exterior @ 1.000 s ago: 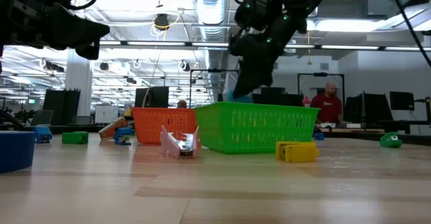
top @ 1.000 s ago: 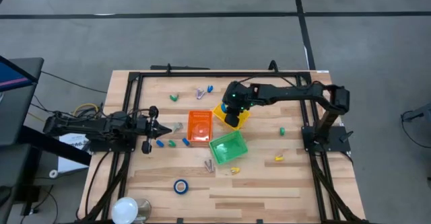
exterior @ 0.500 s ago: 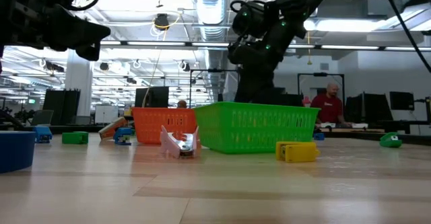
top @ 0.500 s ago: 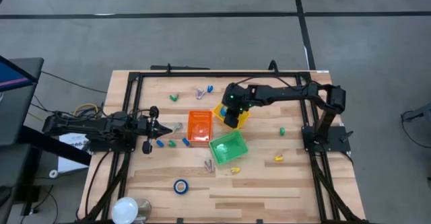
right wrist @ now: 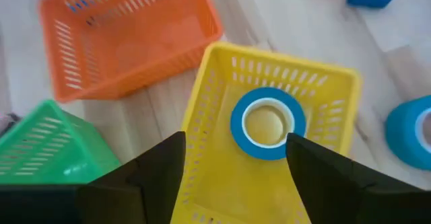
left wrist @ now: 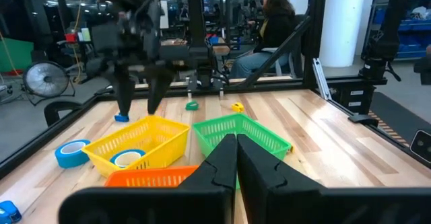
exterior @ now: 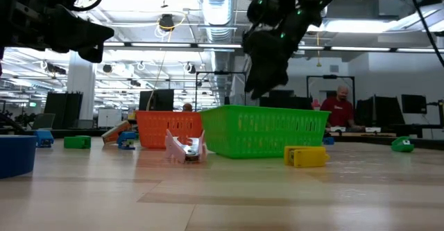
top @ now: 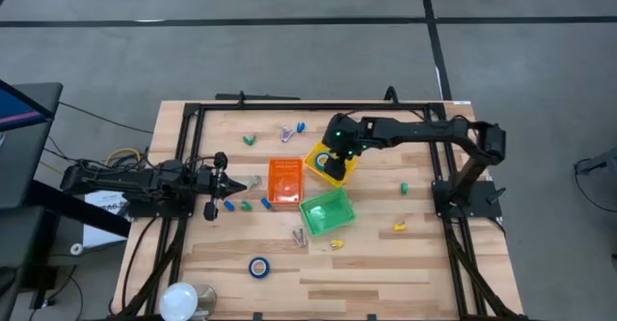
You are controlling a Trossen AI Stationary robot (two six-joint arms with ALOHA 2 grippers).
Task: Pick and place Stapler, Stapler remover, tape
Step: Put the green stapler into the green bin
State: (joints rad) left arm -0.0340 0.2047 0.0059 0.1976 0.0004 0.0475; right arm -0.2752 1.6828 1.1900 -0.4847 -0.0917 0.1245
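My right gripper (right wrist: 236, 158) hangs open over the yellow bin (top: 326, 165), its fingers on either side of a roll of blue tape (right wrist: 267, 123) without touching it. The roll lies flat on the bin's floor and shows in the left wrist view as the tape (left wrist: 128, 158). A second roll (right wrist: 411, 133) lies on the table just beside that bin, and a third (top: 258, 267) lies near the front edge. My left gripper (top: 234, 181) waits shut at the table's left side, above the wood. A yellow stapler (top: 398, 227) lies front right.
An orange bin (top: 286, 181) and a green bin (top: 326, 212) stand next to the yellow one. A metal staple remover (exterior: 184, 148) lies in front of them. Small blue and green staplers (top: 239, 205) are scattered at the left, another green one (top: 404, 188) at the right.
My right gripper dipped behind the green bin into the yellow one, opened and let go of the tape roll, then rose again a little. The roll now lies in the yellow bin.
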